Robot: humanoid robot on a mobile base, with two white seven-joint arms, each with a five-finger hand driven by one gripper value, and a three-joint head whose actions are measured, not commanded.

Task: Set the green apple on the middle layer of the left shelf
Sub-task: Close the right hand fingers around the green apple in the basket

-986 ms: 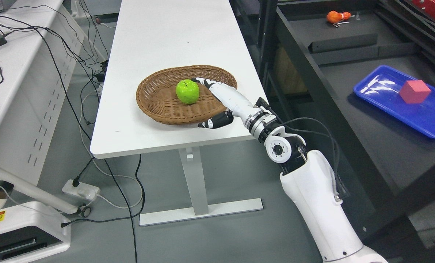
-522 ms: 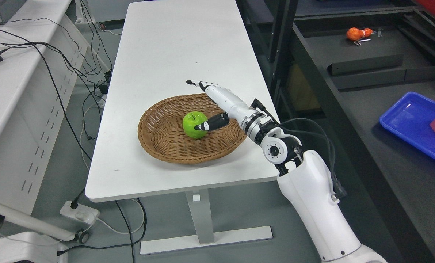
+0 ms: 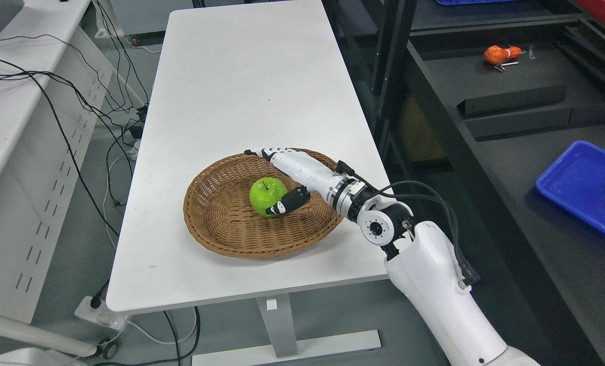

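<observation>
On the left stands a white cabinet with cables hanging beside it. The table carries a basket near its front edge, closer to the front right corner. The apple lies inside the basket, a little right of its middle.

The right hand reaches over the basket's right rim. Its fingers are stretched out straight behind the apple, and the thumb lies against the apple's front right side. The hand is spread and does not grip yet.

The step in hand seems to be the grasp. To do it well, the fingers should curl around the far side while the thumb presses from the near side, so that the round apple does not roll away.

At the right, the dark shelf carries a blue tray.
</observation>
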